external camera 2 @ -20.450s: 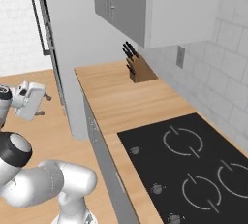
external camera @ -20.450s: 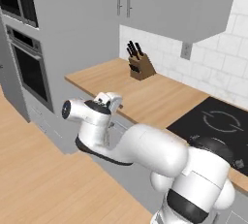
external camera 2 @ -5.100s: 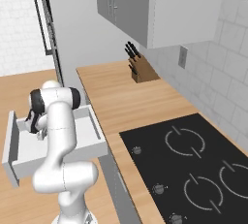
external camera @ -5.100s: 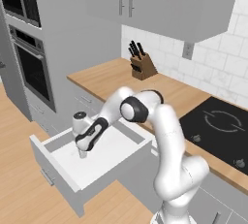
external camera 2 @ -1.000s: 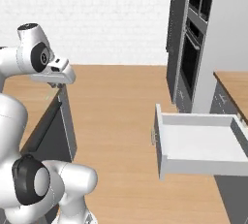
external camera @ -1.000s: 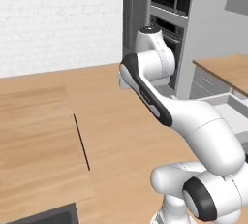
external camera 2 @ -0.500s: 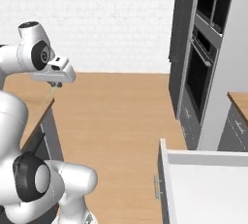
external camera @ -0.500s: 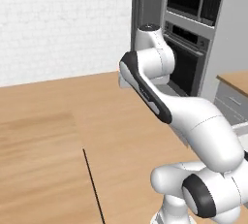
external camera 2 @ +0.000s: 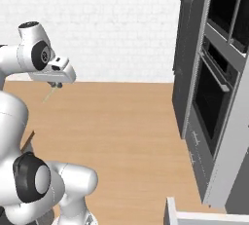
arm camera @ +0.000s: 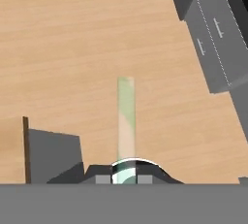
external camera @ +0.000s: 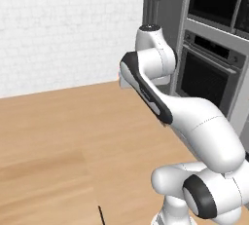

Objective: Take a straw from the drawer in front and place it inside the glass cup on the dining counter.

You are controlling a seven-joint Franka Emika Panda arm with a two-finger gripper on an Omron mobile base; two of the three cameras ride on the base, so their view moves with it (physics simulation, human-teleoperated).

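The gripper [arm camera: 126,178], jaws clamped on the pale green straw [arm camera: 126,116], carries it high above the wood floor [arm camera: 72,48], the straw's long axis running straight out from the fingertips, the glass cup's direction being indeterminable.

A white brick wall [external camera: 63,24] backs a bare wood floor [external camera 2: 121,121]. Beside it stands a tall dark cabinet [external camera 2: 187,63] — built-in ovens [external camera: 209,73] stacked in it — with grey drawer fronts [arm camera: 213,34] low down.
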